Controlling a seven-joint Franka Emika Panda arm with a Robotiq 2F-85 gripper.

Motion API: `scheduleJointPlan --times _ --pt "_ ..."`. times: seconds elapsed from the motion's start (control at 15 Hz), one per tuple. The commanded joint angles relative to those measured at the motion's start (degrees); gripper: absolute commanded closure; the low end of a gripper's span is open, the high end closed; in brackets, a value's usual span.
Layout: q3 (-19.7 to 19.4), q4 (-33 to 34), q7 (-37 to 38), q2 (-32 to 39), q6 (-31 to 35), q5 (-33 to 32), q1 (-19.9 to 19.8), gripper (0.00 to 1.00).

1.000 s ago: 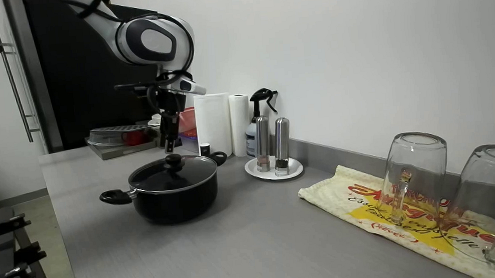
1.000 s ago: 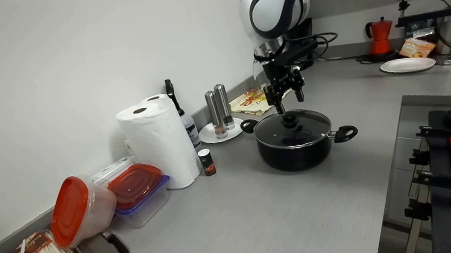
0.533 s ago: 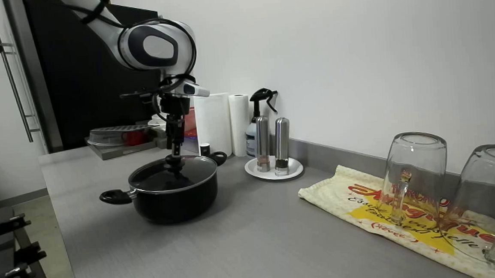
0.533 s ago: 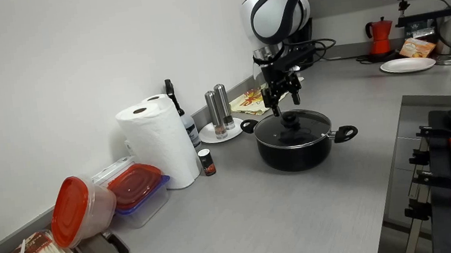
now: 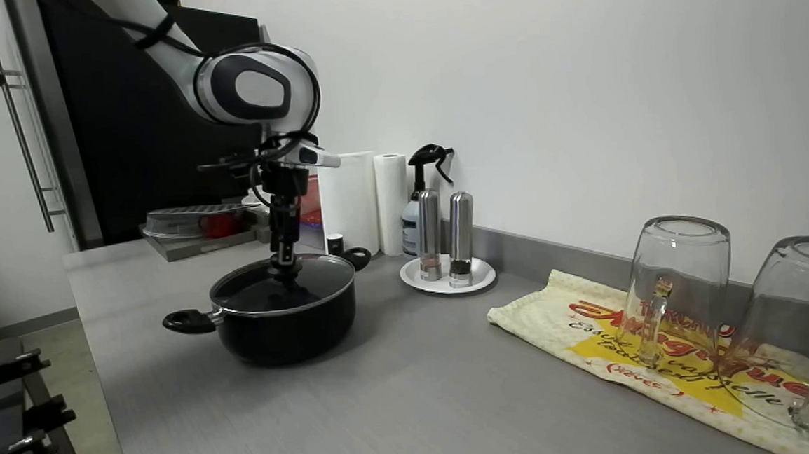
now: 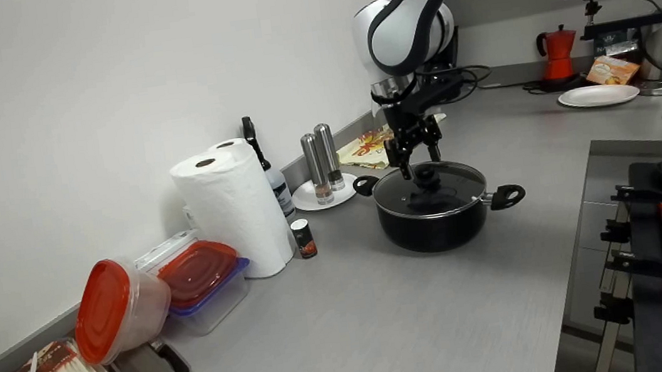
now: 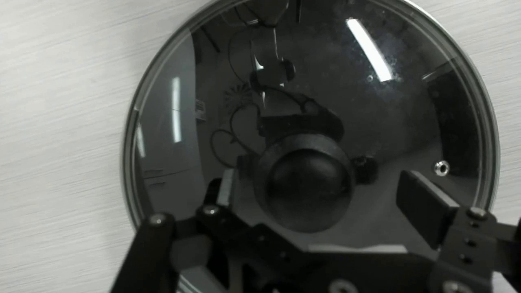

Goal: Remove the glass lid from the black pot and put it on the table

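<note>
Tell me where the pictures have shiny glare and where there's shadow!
Wrist view: white glare streaks and mirror-like reflections on the glass lid; in an exterior view, a soft shadow on the table beside the black pot, and pale gleams on the silver grinders.

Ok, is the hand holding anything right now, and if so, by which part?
Nothing is held: the hand is open, its pads either side of the knob with gaps showing in the wrist view; the glass lid sits on the black pot.
</note>
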Motion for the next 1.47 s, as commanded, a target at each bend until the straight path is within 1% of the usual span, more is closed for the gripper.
scheduleJointPlan --times 0.0,0.07,0.47,0.53,0.87,1.07,1.4 --pt "-0.11 0.56 -0.22 0.7 0.84 0.9 0.67 0.31" --pt "-0.11 0.57 -0.21 0.71 0.81 0.88 0.72 0.31" --pt "-0.32 0.93 -0.13 0.82 0.3 0.82 0.68 0.75" --pt "-0.33 0.94 -0.13 0.85 0.26 0.81 0.69 0.7" --pt "0.06 1.37 -0.77 -0.38 -0.78 1.51 0.53 0.71" --pt "0.41 2.54 -1.24 -2.8 -1.38 2.16 0.32 0.68" --pt "0.73 5.44 -0.7 -5.77 -1.33 0.76 1.17 0.68"
